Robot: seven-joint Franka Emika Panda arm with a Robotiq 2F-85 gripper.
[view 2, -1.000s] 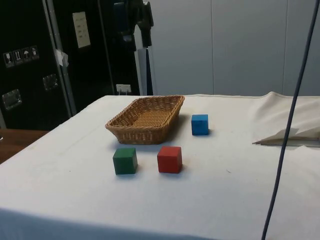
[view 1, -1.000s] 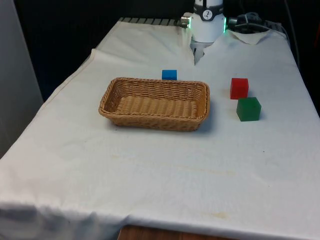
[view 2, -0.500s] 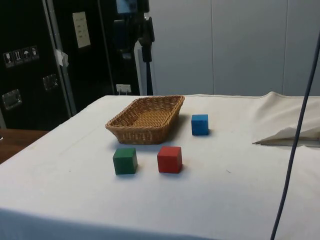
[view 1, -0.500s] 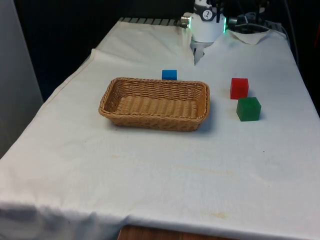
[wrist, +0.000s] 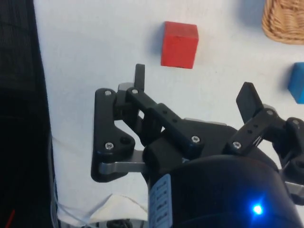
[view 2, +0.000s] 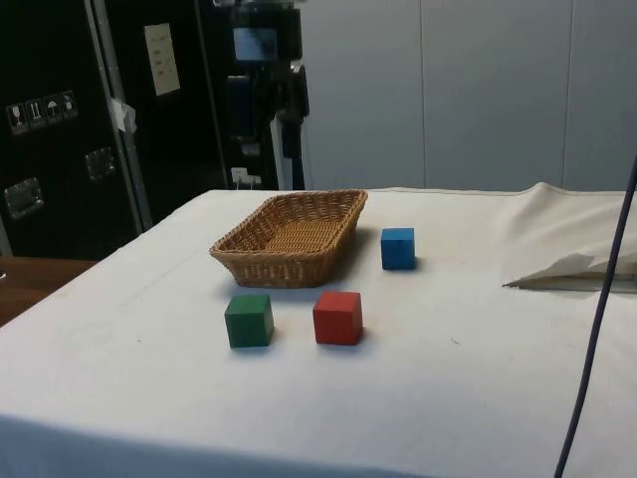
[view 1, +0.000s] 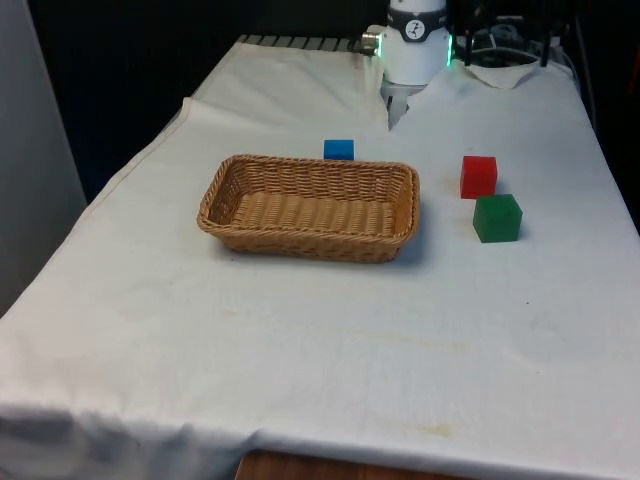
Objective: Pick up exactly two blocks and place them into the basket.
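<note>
Currently nothing has been picked: the basket [view 1: 310,207] holds no block, and all three blocks rest on the cloth [view 1: 330,330]. From the front view, the blue block [view 1: 339,149] sits just behind the basket's far rim, while the red block [view 1: 478,176] and green block [view 1: 497,218] stand close together, apart from the basket toward the front view's right. Principal risk: red and green stand near each other, so a descent onto either one may let a finger clip the neighbour and push it off position, or trap both at once. A second risk lies at the blue block, where the basket wall leaves little room for a finger on that side; contact there could shift the basket. A third is a miscount, since three blocks are available and only two are wanted. The gripper [wrist: 192,102] is released, its fingers [wrist: 139,78] spread wide, holding nothing and touching nothing. In the wrist view it hangs well above the cloth, with the red block beyond the fingertips and the blue block and basket corner at the edge.
</note>
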